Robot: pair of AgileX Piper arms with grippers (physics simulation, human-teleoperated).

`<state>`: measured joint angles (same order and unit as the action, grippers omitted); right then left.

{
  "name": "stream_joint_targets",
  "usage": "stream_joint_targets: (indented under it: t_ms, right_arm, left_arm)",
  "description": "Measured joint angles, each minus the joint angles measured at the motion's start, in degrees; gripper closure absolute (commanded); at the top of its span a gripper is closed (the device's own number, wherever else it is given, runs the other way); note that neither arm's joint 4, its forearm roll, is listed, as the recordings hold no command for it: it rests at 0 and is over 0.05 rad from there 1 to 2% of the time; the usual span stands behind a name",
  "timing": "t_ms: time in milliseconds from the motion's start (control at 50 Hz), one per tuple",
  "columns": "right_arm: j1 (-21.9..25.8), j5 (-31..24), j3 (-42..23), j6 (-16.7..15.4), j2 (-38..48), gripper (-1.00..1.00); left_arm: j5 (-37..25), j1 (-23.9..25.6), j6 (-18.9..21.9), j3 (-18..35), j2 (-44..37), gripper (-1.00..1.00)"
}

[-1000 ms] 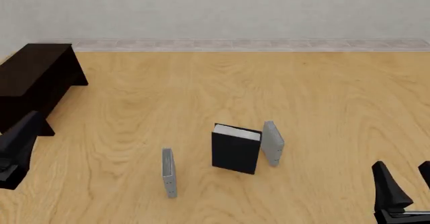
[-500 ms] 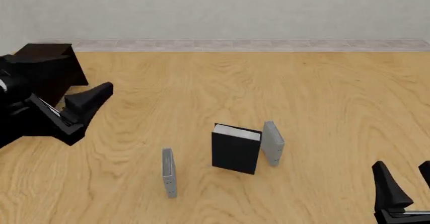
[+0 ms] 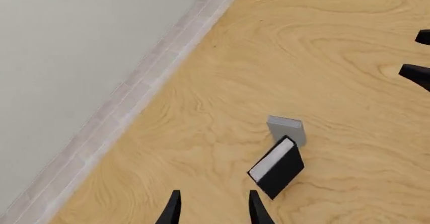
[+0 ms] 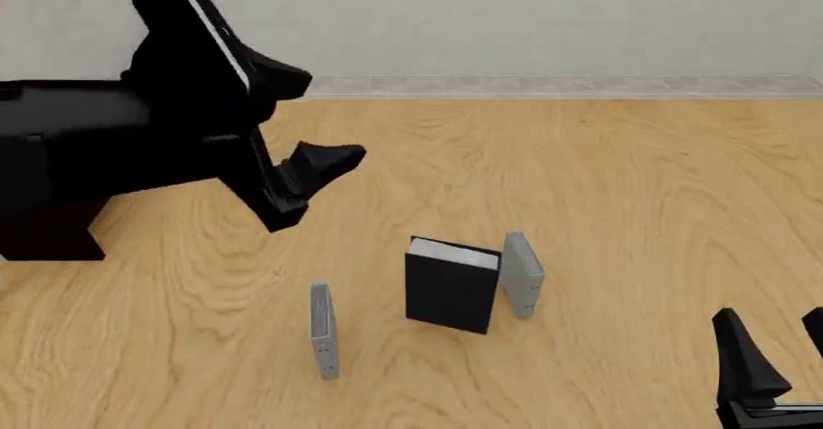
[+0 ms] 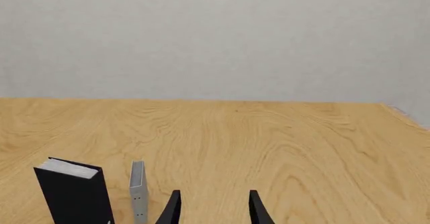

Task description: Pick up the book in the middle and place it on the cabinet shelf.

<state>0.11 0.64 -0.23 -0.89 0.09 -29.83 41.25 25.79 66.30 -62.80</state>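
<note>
The thick black book with a white page edge stands upright in the middle of the table. It also shows in the left wrist view and the right wrist view. The dark cabinet stands at the far left, mostly hidden behind my left arm. My left gripper is open and empty, raised to the upper left of the book, apart from it; its fingers point toward the book. My right gripper is open and empty at the front right; it also shows in the right wrist view.
A thin grey book stands close to the right of the black book; it also shows in the wrist views. Another thin grey book stands to the front left. A wall runs along the table's far edge.
My left arm has risen from the front left edge and swung up and right, now covering most of the cabinet. The books and the right arm have not moved.
</note>
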Motion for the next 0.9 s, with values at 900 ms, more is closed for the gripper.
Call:
stream_joint_targets:
  t_ms: [900]
  right_arm:
    - [0.0, -0.1, 0.0, 0.2, 0.0, -1.0]
  left_arm:
    - [-18.8, 13.4, 8.7, 14.4, -22.9, -1.0]
